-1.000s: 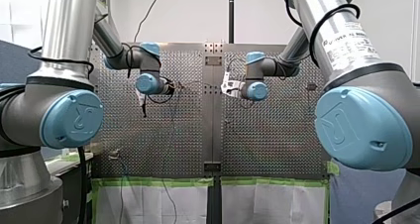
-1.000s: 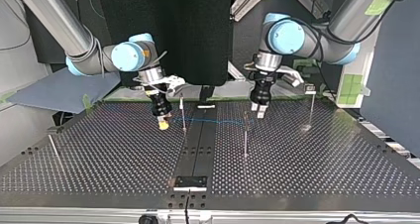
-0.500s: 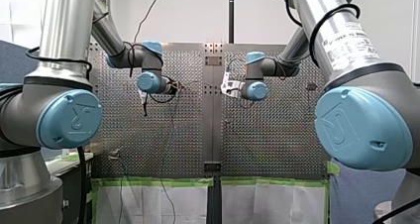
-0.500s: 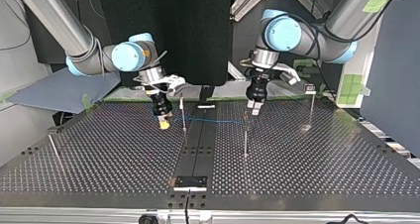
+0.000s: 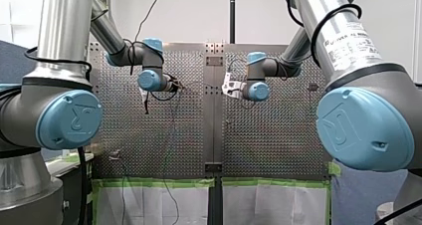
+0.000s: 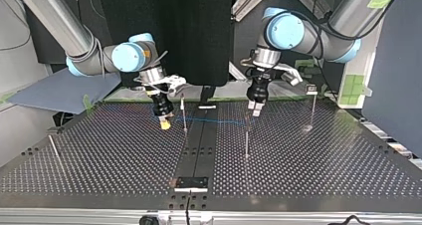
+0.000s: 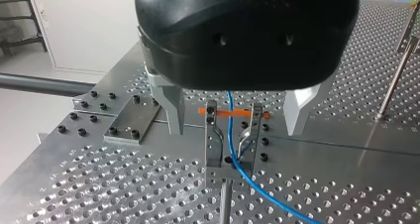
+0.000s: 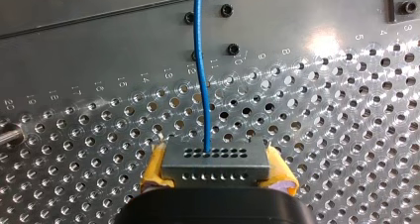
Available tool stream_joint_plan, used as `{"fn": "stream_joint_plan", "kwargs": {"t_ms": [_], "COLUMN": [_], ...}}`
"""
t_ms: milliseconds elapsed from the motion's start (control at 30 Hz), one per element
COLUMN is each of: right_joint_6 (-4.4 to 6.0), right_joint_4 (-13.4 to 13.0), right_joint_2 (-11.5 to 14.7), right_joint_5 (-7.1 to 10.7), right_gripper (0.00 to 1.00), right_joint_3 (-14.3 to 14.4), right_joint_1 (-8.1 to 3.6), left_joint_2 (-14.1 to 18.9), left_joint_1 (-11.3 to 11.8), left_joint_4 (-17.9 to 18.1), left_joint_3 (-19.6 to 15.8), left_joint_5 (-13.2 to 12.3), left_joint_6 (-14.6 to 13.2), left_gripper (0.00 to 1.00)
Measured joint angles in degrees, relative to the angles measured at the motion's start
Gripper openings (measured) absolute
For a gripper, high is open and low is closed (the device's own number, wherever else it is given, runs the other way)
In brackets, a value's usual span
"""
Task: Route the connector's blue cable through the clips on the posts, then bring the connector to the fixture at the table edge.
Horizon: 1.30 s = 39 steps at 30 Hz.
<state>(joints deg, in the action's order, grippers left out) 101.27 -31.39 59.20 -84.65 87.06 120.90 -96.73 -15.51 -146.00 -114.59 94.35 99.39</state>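
fixture (image 6: 190, 183): at the bench (image 6: 318, 180) edge closest in the top view, well apart from both arms.
middle post (image 6: 246, 144): upright, just under the left gripper (image 6: 255, 110), with a clip (image 7: 213, 143) on its head.
left gripper: metal fingers spread wide, straddling the clip, gripping nothing.
cable (image 7: 232, 135): blue, passing between the clip's two prongs; seated or merely lying across, impossible to tell.
cable's long axis: across the bench, from the clip toward the top view's left, past a second post (image 6: 184, 116).
right gripper (image 8: 218, 173): yellow pads pinching the connector (image 8: 216, 159).
connector: long side crosswise between the pads, cable face pointing straight ahead of the gripper.
coming move, as a guess: seating the cable at the clip, left arm nearer; connector's trip to the fixture not yet begun.
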Motion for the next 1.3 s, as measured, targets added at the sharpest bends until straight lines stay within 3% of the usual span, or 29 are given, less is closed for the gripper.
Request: {"fn": "stream_joint_plan", "kwargs": {"t_ms": [667,1033,1300], "right_joint_6": [-0.08,-0.09,-0.12], "right_joint_4": [0.01,-0.01,0.32], "right_joint_2": [0.00,0.00,-0.03], "right_joint_5": [-0.05,-0.09,-0.09], "right_gripper": [0.00,0.00,0.00], "right_joint_3": [0.00,0.00,0.00], "right_joint_1": [-0.09,-0.09,-0.09], "left_joint_2": [0.00,-0.48,-3.54], "left_joint_1": [-0.46,-4.34,-7.90], "left_joint_4": [0.53,2.52,0.10], "left_joint_3": [0.01,0.86,4.08], "left_joint_5": [0.28,4.39,7.96], "left_joint_6": [-0.30,-3.54,-5.61], "left_gripper": [1.00,1.00,1.00]}}
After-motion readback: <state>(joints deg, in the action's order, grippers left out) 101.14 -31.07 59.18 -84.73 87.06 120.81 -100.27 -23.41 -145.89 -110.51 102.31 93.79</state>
